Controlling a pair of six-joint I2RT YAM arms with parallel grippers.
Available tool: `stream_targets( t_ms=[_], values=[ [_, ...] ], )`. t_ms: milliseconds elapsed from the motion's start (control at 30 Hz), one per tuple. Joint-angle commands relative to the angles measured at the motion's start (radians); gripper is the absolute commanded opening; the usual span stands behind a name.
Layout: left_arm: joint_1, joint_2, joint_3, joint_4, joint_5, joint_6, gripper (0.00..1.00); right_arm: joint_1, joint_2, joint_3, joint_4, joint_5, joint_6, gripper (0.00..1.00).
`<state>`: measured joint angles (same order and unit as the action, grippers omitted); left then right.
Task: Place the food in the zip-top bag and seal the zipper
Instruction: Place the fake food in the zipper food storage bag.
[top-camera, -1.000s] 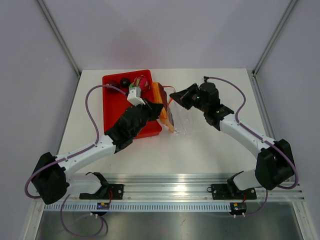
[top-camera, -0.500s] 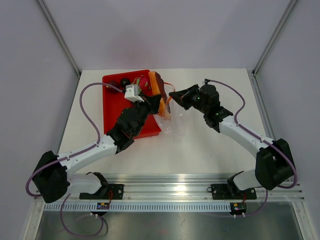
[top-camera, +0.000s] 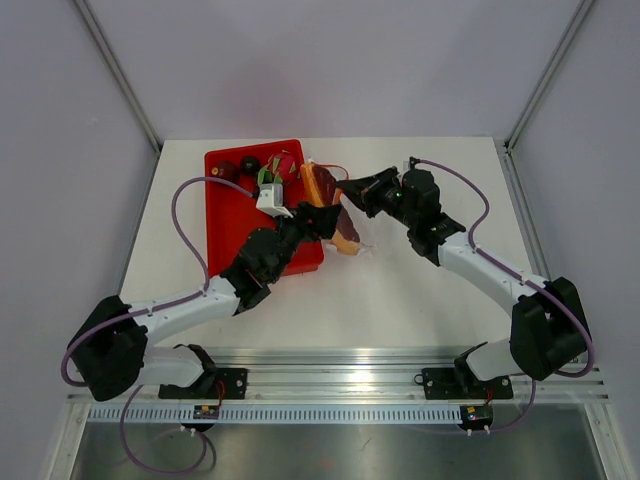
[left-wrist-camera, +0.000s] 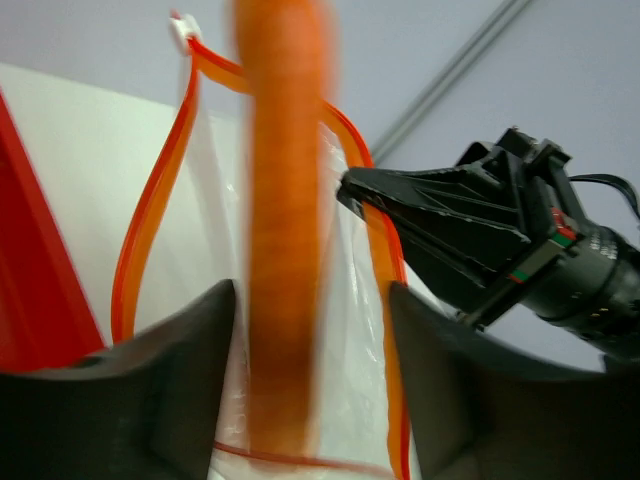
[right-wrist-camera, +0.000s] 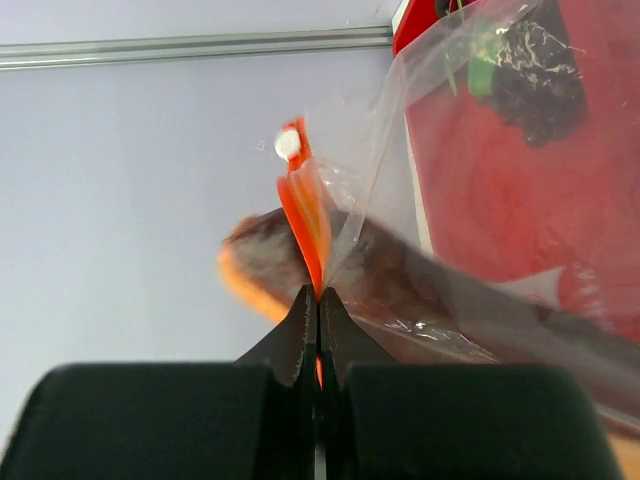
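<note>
Just beside the red bin (top-camera: 232, 215) on the desk (top-camera: 420, 290), the clear, crinkly zip-top bag (right-wrist-camera: 400, 140) has its orange zipper (left-wrist-camera: 150, 230) looped open, one side pinched tight by the right fingers (right-wrist-camera: 318, 320). Only the left wrist view shows the left fingers (left-wrist-camera: 205, 340) spread apart, with gaps either side of an orange piece of food (left-wrist-camera: 285, 200) (blurred) at the bag's mouth.

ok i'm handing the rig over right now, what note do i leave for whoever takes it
Left end effector: open over the bag mouth, with the long orange-brown food piece between its fingers, apparently going in.
Right end effector: shut on the orange zipper strip, holding the clear zip-top bag open beside the red plastic bin.
Done: at most that one piece bagged.
Left: dark lumps and the red-pink piece with green bits are in the bin; then seal the zipper.
</note>
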<state>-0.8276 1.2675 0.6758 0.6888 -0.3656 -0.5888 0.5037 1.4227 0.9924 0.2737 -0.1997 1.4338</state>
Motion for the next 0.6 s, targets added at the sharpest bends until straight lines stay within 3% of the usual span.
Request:
stream_targets(
  t_ms=[0,33,267,333,500,567],
  values=[
    [-0.008,-0.043,-0.002,0.008,0.083,-0.029,0.87,0.007,-0.004,-0.009,0.076,0.022,0.027,0.0],
    [-0.011,-0.06,-0.022,-0.004,0.082,-0.029,0.99,0.007,-0.011,-0.017,0.078,0.023,0.025,0.0],
    [-0.015,-0.279,-0.018,-0.283,-0.033,0.049,0.98,0.007,-0.019,-0.028,0.105,0.02,0.031,0.0],
    [-0.013,-0.336,-0.001,-0.362,-0.103,0.04,0.93,0.007,-0.018,-0.028,0.11,0.016,0.033,0.0],
    [0.011,-0.359,0.097,-0.685,-0.22,-0.032,0.58,0.007,-0.019,-0.037,0.127,0.008,0.039,0.0],
    [0.063,-0.311,0.128,-0.765,-0.166,-0.063,0.54,0.007,-0.021,-0.043,0.139,0.006,0.039,0.0]
  ],
)
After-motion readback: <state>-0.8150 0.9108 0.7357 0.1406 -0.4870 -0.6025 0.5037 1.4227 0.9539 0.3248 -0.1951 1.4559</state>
